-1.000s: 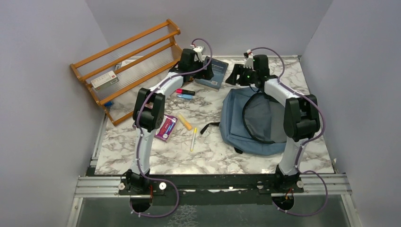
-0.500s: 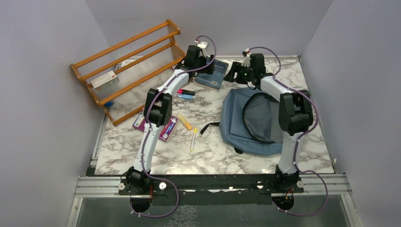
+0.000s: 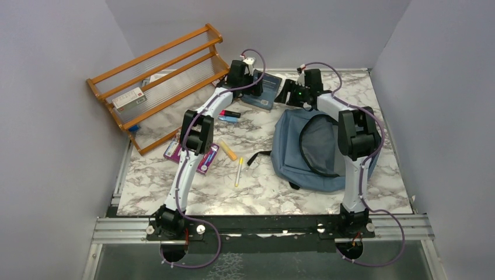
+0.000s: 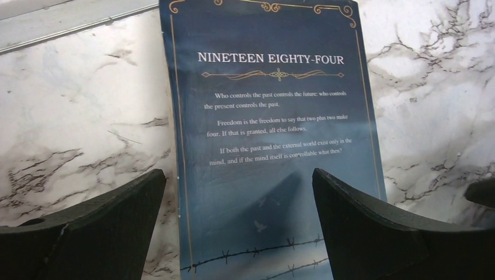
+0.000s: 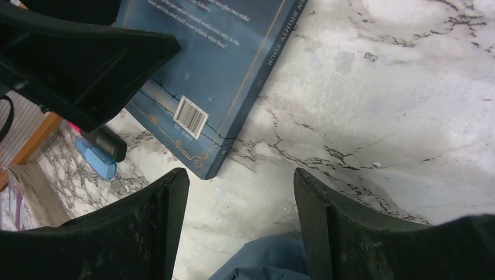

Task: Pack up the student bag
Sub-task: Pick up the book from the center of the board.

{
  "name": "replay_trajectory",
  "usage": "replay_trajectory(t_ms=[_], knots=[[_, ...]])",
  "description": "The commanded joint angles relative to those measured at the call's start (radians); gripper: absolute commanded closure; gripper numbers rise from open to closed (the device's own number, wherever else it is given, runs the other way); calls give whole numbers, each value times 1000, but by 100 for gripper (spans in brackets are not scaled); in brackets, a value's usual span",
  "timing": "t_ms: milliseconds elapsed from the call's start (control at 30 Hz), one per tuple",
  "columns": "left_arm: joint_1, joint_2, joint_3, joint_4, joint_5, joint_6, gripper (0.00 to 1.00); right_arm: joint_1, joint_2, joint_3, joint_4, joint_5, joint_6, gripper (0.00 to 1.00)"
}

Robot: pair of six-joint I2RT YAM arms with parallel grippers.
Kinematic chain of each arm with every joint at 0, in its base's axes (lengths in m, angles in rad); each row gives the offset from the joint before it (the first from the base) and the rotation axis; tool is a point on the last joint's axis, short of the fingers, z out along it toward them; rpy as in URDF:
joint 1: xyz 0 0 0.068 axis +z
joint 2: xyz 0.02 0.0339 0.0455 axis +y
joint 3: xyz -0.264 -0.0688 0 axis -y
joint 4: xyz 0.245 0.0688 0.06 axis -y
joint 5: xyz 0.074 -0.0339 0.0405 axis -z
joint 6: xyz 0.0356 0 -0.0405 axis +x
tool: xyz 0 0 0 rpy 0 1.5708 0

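**A:** The left gripper (image 4: 238, 178) hangs spread wide over the Nineteen Eighty-Four paperback (image 4: 262, 116), holding nothing. What worries you?

**B:** The paperback lies flat on the marble tabletop (image 4: 87, 116). Closing jaws may just shove it or skid off the cover.

**A:** And the right gripper (image 5: 239, 178)?

**B:** Its jaws are apart and empty, just beside the paperback's barcode corner. The two grippers are close enough that they could knock together. The student bag (image 3: 290, 149) sits near that same corner, mouth open.

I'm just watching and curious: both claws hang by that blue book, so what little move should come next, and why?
Probably ease the left gripper down onto the book: its jaws stand open over the cover, the book lies flat, and the student bag sits unzipped beside it. The right gripper, also open, hangs off the book's corner.
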Motion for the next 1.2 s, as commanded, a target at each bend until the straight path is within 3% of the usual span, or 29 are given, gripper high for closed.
replay_trajectory(t_ms=[0, 300, 467, 600, 767, 900, 967, 1167], knots=[[4, 18, 7, -38, 122, -9, 6, -2, 33, 47, -18, 45, 26, 29], [-35, -16, -105, -38, 215, -31, 24, -12, 104, 157, -80, 111, 88, 29], [-33, -15, -120, -41, 186, -56, 32, -28, 132, 185, -117, 139, 108, 29], [-18, -8, -126, -43, 185, -103, 44, -45, 157, 203, -143, 121, 120, 29], [-5, -4, -145, -43, 183, -154, 66, -57, 179, 210, -131, 59, 132, 29], [6, -13, -180, -19, 212, -215, 92, -62, 194, 219, -128, 26, 151, 29], [11, -21, -211, 8, 236, -247, 100, -68, 202, 220, -122, 6, 169, 29], [12, -31, -268, 40, 255, -284, 100, -80, 249, 263, -125, -97, 205, 30]])
